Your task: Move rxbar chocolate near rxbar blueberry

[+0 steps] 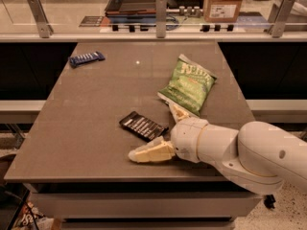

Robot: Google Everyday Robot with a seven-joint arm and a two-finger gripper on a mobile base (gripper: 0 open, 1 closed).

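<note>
Approach step: gripper at lower centre of the frame, fingers spread either side of the rxbar chocolate, apparently not touching it; the rxbar blueberry lies well apart at the bench upper left. Next move calls for closing on the black bar and carrying it there

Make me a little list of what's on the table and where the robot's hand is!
table: grey-brown top
rxbar chocolate: black, lying flat near the front middle
rxbar blueberry: blue, lying flat at the far back left
green bag: right of middle, just behind the gripper
gripper: front right, open, one finger in front of the black bar's right end and one behind it
bars: far apart, not yet together
</note>
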